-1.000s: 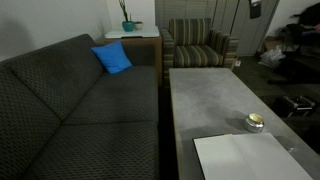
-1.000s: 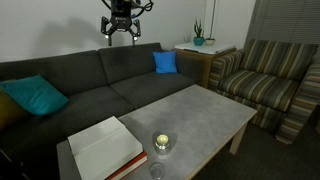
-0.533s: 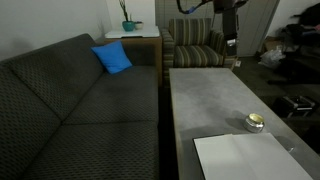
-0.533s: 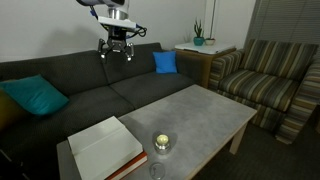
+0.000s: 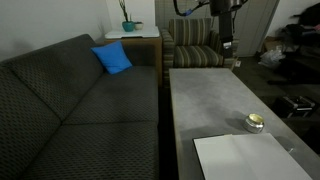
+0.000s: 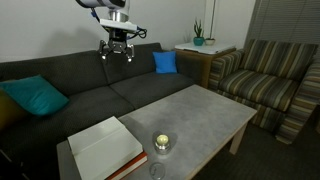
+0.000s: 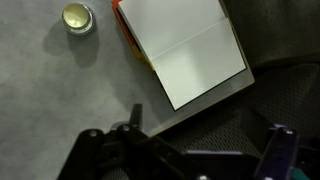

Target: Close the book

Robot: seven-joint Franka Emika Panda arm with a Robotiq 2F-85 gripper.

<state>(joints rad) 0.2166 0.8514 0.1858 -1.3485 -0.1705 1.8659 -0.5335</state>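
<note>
The book lies open on the grey coffee table, white pages up, at the table's near end. It also shows in an exterior view and in the wrist view, where a red edge runs along one side. My gripper hangs high in the air over the sofa side, far from the book, with its fingers spread and empty. It shows at the top of an exterior view. In the wrist view its fingers are dark and blurred at the bottom.
A small round gold tin stands on the table next to the book, and also shows in an exterior view and the wrist view. A dark sofa with blue cushions runs along the table. A striped armchair stands at the far end.
The gripper has come down and moved sideways since a second ago, coming into one exterior view. In the last half second it barely moved. The book and tin have not moved.
</note>
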